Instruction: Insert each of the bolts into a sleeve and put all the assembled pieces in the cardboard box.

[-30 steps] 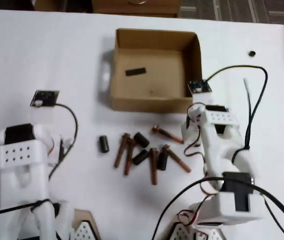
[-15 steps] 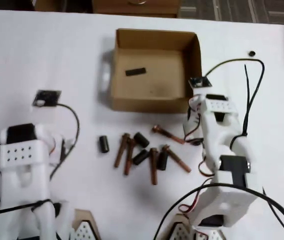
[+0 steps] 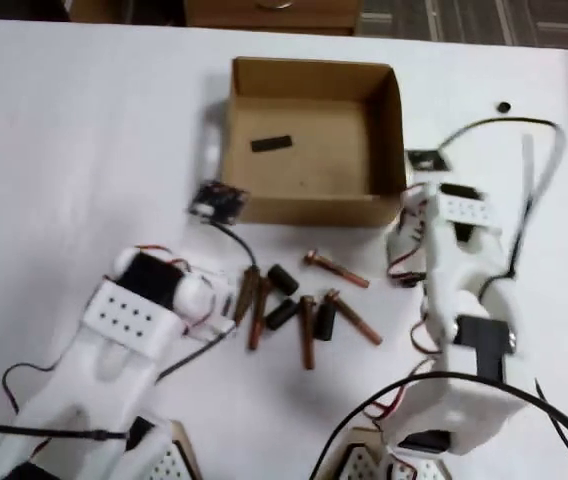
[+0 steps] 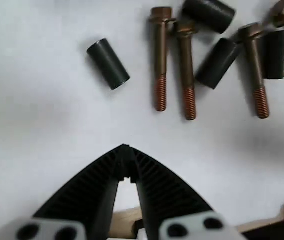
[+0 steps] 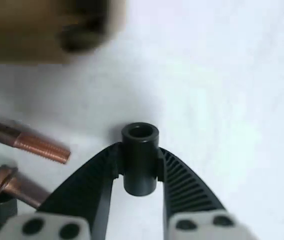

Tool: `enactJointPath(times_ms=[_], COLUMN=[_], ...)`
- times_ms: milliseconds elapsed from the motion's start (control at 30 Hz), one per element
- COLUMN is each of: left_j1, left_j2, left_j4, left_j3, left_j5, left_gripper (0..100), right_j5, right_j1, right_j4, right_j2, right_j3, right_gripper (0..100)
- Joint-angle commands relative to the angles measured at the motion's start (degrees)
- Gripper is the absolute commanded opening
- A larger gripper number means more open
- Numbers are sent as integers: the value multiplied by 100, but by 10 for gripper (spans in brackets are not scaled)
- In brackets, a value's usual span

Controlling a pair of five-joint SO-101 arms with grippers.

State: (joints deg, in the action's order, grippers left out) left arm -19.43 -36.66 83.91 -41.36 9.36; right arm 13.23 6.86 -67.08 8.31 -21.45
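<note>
We see one sleeve (image 5: 140, 159) clamped by its sides in the right gripper (image 5: 139, 150), bore exposed, presumably to receive a bolt. Loose bolts (image 4: 160, 60) and spare sleeves (image 4: 108, 64) lie mid-table, between the cardboard box (image 3: 304, 208) and the near edge. The left gripper (image 4: 126, 152), closed and empty, hangs just beside them.

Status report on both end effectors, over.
Left end effector shut, empty. Right end effector shut on a sleeve. Bolts loose beside box. Nothing blocking.
</note>
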Motion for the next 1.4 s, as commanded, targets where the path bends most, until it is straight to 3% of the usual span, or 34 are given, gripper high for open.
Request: enactJointPath(times_ms=[0,400,900,1367], left_j1=[-202,-176,-246,-246], left_j2=[404,3516,4492,4659], left_j4=[-123,-114,-554,-914], left_j3=[541,2114,2624,2571], left_j5=[114,105,105,105], left_gripper=[23,22,23,23], right_j5=[-26,-35,-35,-26], right_j1=[207,224,215,215], right_j4=[-365,-1991,-2844,-2774], right_j2=[-945,-3714,-5877,-6141], right_j3=[70,62,-97,-862], right_gripper=[20,20,20,20])
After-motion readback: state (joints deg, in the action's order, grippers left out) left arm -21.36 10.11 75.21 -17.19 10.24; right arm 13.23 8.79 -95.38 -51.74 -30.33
